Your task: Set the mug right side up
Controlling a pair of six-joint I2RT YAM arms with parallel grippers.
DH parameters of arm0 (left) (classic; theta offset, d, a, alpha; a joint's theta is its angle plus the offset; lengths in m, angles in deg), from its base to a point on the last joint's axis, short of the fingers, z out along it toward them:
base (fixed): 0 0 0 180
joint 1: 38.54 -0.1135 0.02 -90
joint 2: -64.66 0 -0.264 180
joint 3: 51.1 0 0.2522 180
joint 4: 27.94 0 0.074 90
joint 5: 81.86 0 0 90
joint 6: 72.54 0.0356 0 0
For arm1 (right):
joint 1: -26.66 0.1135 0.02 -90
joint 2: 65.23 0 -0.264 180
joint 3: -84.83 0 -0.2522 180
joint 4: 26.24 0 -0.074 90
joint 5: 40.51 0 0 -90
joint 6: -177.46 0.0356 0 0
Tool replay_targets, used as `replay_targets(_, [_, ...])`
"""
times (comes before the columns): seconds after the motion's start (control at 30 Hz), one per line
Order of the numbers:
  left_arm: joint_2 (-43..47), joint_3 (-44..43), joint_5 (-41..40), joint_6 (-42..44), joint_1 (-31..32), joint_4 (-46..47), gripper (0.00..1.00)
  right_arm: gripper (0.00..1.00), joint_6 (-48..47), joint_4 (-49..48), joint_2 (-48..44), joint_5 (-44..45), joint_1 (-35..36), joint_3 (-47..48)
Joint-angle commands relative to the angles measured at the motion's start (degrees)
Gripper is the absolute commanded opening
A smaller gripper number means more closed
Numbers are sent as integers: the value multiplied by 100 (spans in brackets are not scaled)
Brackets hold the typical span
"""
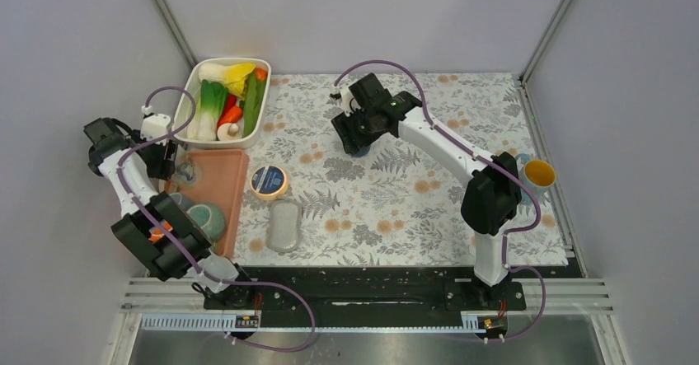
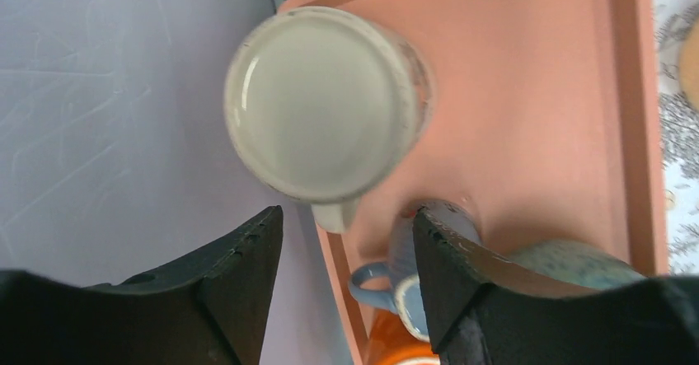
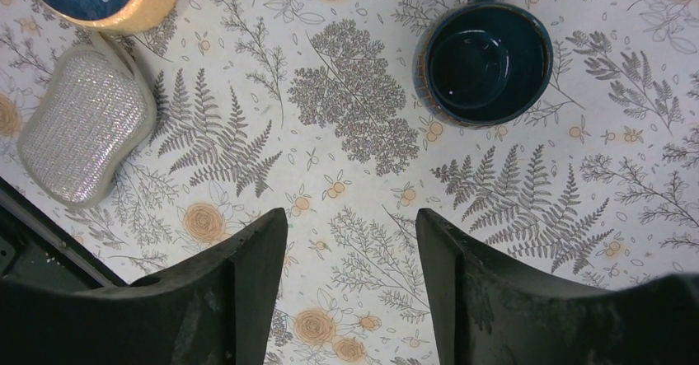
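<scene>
Jaws apart, left arm (image 1: 136, 188) over inverted mug (image 2: 326, 105)

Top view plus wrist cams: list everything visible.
upside-down mug: 1, white, tray's far-left corner
tray: 1, salmon, table left
teal mug: 1, tray's near end
light blue mug: 1, beside teal mug
orange item: 1, mostly hidden, by light blue mug
dark blue mug: 1, upright, on cloth
yellow mug: 1, table's right edge
round pad: 1, yellow, blue label, right of tray
scouring pad: 1, silver, nearer than round pad
tub: 1, white, far left
vegetables: several, mixed colours, in tub
cloth: 1, floral, on table
left gripper: open, over upside-down mug
right gripper: open, over cloth
</scene>
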Motion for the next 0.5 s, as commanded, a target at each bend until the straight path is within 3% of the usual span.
replay_targets(0.0, [-462, -255, 281, -114, -214, 660, 61, 68, 108, -381, -405, -154, 33, -150])
replay_targets(0.3, [-966, -109, 343, -35, -387, 785, 59, 68, 128, -387, -328, -215, 45, -182])
replay_targets(0.47, [-1337, -131, 440, -106, -399, 892, 48, 68, 135, -427, -329, -244, 55, -231])
